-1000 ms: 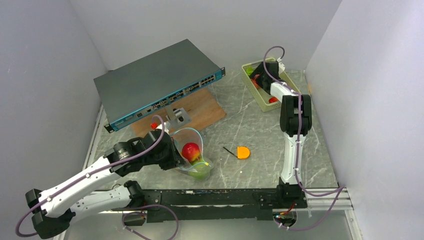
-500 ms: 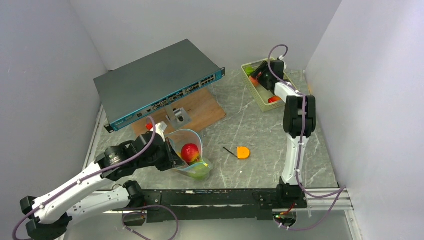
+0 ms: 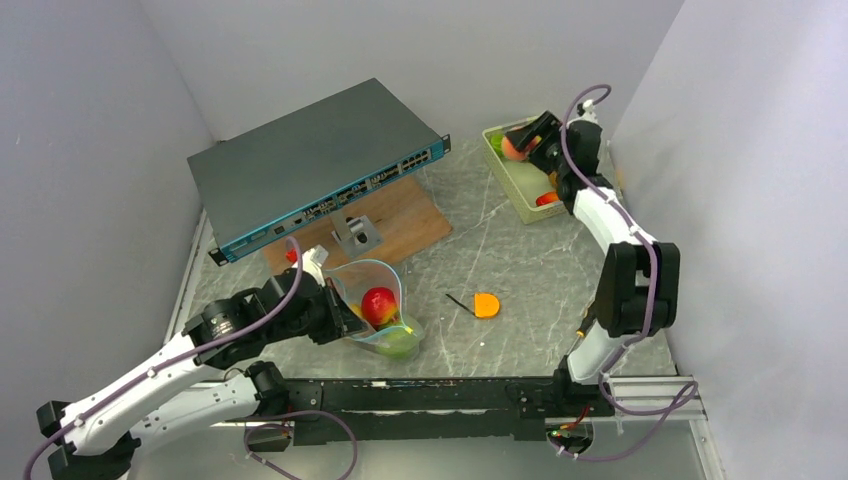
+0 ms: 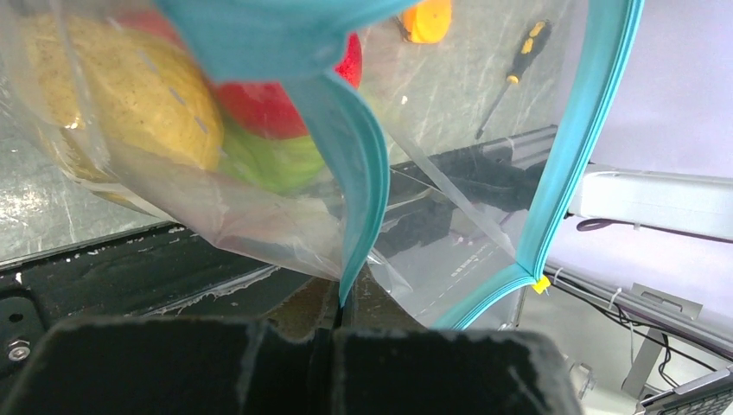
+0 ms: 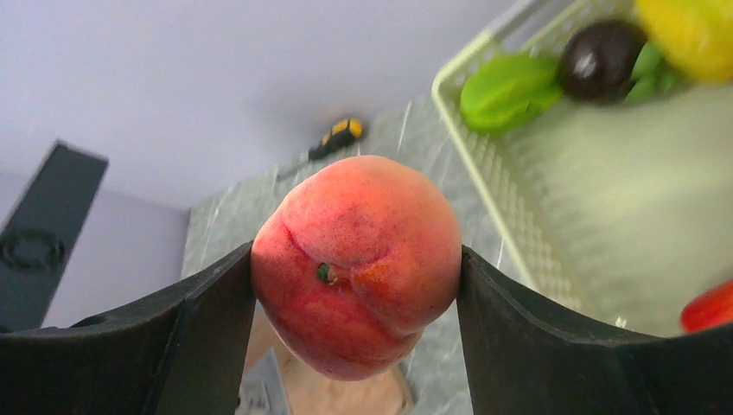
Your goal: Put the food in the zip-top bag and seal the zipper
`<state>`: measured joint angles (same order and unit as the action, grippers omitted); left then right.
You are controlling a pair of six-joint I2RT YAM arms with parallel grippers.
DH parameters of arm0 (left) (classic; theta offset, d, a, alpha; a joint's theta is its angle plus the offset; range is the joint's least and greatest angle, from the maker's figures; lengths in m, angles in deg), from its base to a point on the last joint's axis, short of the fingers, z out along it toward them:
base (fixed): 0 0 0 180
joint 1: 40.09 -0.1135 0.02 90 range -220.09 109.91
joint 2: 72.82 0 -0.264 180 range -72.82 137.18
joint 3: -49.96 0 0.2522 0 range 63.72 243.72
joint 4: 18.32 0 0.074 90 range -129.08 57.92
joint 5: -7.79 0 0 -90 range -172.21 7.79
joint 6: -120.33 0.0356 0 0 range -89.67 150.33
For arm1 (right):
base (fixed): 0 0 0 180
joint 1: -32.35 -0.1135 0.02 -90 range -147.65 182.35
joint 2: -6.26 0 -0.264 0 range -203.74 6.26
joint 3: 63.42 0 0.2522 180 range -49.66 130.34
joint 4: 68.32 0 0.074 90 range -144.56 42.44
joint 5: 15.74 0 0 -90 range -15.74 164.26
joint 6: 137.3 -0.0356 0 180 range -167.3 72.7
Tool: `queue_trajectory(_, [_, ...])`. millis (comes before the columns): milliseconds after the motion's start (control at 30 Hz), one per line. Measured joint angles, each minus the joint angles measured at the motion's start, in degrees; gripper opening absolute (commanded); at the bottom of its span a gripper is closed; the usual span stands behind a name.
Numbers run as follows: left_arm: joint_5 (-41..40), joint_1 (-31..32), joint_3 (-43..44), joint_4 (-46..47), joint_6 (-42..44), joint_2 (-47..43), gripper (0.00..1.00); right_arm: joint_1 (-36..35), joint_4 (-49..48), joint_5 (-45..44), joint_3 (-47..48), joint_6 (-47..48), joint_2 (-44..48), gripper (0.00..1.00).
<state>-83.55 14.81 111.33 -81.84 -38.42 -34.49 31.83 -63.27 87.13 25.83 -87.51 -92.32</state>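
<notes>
The clear zip-top bag (image 3: 372, 283) lies near the front left with its mouth open toward the back. Inside it are a red apple (image 3: 380, 303), a green cabbage (image 3: 400, 344) and a yellow-brown potato (image 4: 130, 95). My left gripper (image 3: 335, 310) is shut on the bag's teal zipper (image 4: 363, 173), and the strip runs straight into the closed left gripper (image 4: 346, 298). My right gripper (image 3: 522, 145) is above the far end of the pale green basket (image 3: 520, 188), shut on an orange-pink peach (image 5: 356, 264) that fills the gap between both fingers.
The basket (image 5: 510, 225) holds a green leafy piece (image 5: 510, 91), a dark fruit (image 5: 599, 47) and red and yellow pieces. A grey network switch (image 3: 310, 165), wooden board (image 3: 405, 215) and metal bracket (image 3: 357, 232) sit at the back left. A screwdriver (image 3: 460, 300) lies at the front right and an orange piece (image 3: 486, 304) mid-table.
The right gripper has closed on the peach and risen out of the basket, swinging up. The left arm has shifted slightly and still holds the bag.
</notes>
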Motion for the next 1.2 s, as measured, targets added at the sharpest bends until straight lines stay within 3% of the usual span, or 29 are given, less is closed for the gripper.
queue_trajectory(267, [0.0,0.0,-2.5,2.3,-0.2,-1.9,0.00,-7.5,-0.8,4.5,-18.5,-1.5,7.3,0.42])
queue_trajectory(467, [0.0,0.0,-3.4,3.3,-0.5,-2.4,0.00,-17.2,1.0,7.0,-25.1,-0.6,10.8,0.41])
queue_trajectory(700, [0.0,0.0,-3.4,4.3,-0.8,-2.4,0.00,-26.1,2.7,10.2,-34.8,0.4,23.4,0.37])
queue_trajectory(800, [0.0,0.0,-3.4,4.7,-0.9,-2.4,0.00,-28.3,2.9,9.3,-38.8,1.4,33.6,0.37])
queue_trajectory(1000, [0.0,0.0,-3.4,5.2,-0.9,-1.7,0.00,-35.1,0.7,8.5,-39.1,4.6,48.6,0.38])
queue_trajectory(1200, [0.0,0.0,-3.4,5.6,-1.0,-1.3,0.00,-44.3,1.0,7.4,-30.5,10.1,45.4,0.45])
